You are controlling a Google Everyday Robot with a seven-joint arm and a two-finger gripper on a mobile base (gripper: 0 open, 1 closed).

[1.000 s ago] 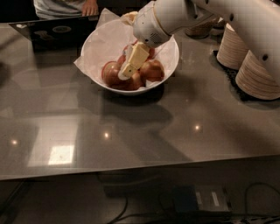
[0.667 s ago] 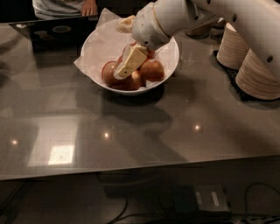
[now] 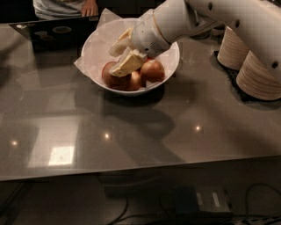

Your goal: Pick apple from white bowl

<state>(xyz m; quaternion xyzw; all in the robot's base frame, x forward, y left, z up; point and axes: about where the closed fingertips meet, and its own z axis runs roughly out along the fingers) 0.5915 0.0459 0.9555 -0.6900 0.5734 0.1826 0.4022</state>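
The white bowl (image 3: 173,66), lined with crinkled white paper, stands at the back middle of the dark table and holds several reddish apples (image 3: 153,70). My gripper (image 3: 123,55) reaches into the bowl from the upper right on a white arm (image 3: 228,17). Its cream fingers (image 3: 126,65) are apart. The lower one lies over the left apple (image 3: 110,77), and nothing shows between them. Part of the apples is hidden behind the gripper.
Stacks of beige paper plates (image 3: 259,74) stand on a dark mat at the right. A person's hand (image 3: 90,8) and a dark laptop (image 3: 52,31) are at the far left edge. The glossy table (image 3: 145,132) runs toward the near edge.
The gripper has shifted a little to the left inside the bowl and its upper finger has come lower. The apples and bowl have stayed put.
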